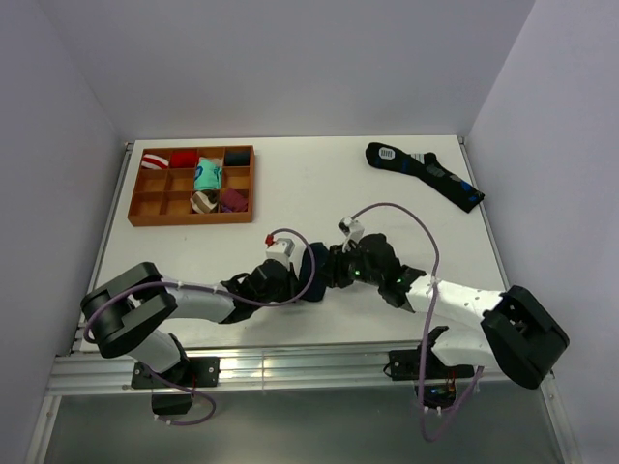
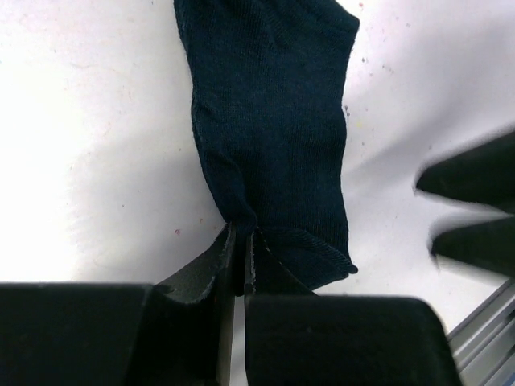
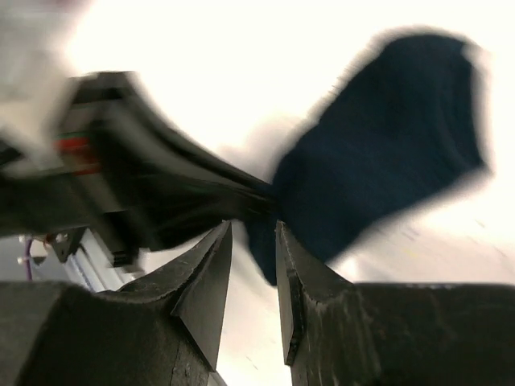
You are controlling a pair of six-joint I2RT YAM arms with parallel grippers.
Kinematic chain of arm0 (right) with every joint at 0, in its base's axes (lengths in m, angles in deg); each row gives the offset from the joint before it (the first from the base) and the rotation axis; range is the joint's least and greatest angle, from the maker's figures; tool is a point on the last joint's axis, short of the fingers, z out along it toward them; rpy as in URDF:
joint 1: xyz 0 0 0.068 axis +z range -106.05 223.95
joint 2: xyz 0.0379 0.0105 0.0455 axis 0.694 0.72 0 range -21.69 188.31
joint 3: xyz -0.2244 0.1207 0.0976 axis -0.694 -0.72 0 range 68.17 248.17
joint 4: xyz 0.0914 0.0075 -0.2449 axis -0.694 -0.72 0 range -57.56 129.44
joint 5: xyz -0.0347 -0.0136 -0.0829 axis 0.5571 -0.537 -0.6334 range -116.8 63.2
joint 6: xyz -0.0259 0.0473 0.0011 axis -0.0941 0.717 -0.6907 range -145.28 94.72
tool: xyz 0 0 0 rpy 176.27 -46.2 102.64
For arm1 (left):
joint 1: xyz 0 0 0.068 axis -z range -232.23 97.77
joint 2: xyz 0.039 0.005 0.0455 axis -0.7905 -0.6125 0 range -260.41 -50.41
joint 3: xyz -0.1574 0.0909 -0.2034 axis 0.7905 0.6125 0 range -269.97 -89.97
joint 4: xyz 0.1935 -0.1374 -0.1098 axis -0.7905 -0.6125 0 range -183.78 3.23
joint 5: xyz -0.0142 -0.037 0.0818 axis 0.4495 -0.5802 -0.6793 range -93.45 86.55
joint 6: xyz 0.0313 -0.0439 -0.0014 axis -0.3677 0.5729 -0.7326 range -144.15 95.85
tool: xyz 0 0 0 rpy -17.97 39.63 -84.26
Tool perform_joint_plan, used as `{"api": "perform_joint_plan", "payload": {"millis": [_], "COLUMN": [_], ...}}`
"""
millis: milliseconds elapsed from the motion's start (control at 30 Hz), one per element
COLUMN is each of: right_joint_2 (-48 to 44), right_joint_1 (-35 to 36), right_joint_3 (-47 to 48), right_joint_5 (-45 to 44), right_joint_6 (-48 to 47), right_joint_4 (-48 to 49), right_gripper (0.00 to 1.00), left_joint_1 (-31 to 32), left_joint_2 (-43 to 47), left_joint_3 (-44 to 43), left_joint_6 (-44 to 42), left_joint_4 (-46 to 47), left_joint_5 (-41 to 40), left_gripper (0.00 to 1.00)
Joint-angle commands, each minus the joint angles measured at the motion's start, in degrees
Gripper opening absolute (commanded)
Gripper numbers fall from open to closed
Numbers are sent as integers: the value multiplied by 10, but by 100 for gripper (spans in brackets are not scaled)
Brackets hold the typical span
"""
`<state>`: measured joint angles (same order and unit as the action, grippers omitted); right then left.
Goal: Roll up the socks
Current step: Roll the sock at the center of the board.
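Here our left fingers [image 2: 227, 253] clamp the lower edge of the socks [image 2: 269, 145], flat on the counter [image 2: 88, 121]. Our right fingers [image 3: 213, 261] stand parted beside them.

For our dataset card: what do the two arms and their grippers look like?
The left arm and right arm have white links, bulky black joints and looping purple cables. The left gripper and right gripper are black with tapering wedge fingers.

Dark navy socks [image 2: 269, 121] of fine knitted cloth, matt with faint ribbing, white counter [image 2: 80, 121] smooth, slightly glossy, finely specked, left gripper [image 2: 241, 241] of matt black plastic, orange-brown tray [image 1: 191, 220] matt, near rail [image 1: 290, 365] of brushed silvery metal
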<state>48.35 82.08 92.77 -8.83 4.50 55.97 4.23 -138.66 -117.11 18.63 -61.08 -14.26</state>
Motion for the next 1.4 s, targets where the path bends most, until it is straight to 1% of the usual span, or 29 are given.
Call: {"api": "perform_joint_plan", "payload": {"millis": [0, 33, 67, 233, 400, 500, 533, 567, 667, 733, 900, 1000, 1367], "right_joint_2": [-28, -27, -22, -12, 9, 22, 26, 30, 28, 26, -4, -2, 76], "right_joint_1": [51, 76, 87, 116, 149, 163, 166, 170, 181, 186, 204, 216, 250], "right_joint_3": [-10, -7, -6, -15, -12, -24, -37, -46, -86, -99, -96, -85, -61], "right_joint_5": [-70, -96, -105, -126, -169, -178, -193, -199, -212, -222, -249, -259, -263], "right_joint_6": [-48, -53, -56, -60, -59, -47, -44, -33, -14, -14, -26, -34, -52], "right_joint_4": [88, 86, 83, 96, 90, 115, 124, 147, 197, 206, 204, 200, 242], "right_gripper": [36, 36, 36, 34, 33, 30, 29, 28, 29, 29, 30, 30, 30], "left_joint_1": [-1, -1, -1, -4, -20, -31, -34, -36, -46, -51, -59, -62, -69], "left_joint_2": [2, 3, 1, -3, 11, 18, 20, 21, 23, 21, 19, 20, 23], "left_joint_3": [-10, -14, -23, -53, -64, -68, -69, -71, -71, -71, -71, -76, -92], "left_joint_6": [-8, -7, -7, -7, -15, -19, -19, -23, -30, -31, -37, -38, -49], "left_joint_4": [-144, -152, -158, -214, -233, -241, -244, -245, -251, -252, -254, -255, -284], "left_joint_5": [29, 32, 34, 48, 76, 97, 99, 103, 117, 123, 132, 139, 149], "left_gripper": [0, 0, 0, 0, 0, 0, 0, 0, 0, 0, 0, 0, 0]}}
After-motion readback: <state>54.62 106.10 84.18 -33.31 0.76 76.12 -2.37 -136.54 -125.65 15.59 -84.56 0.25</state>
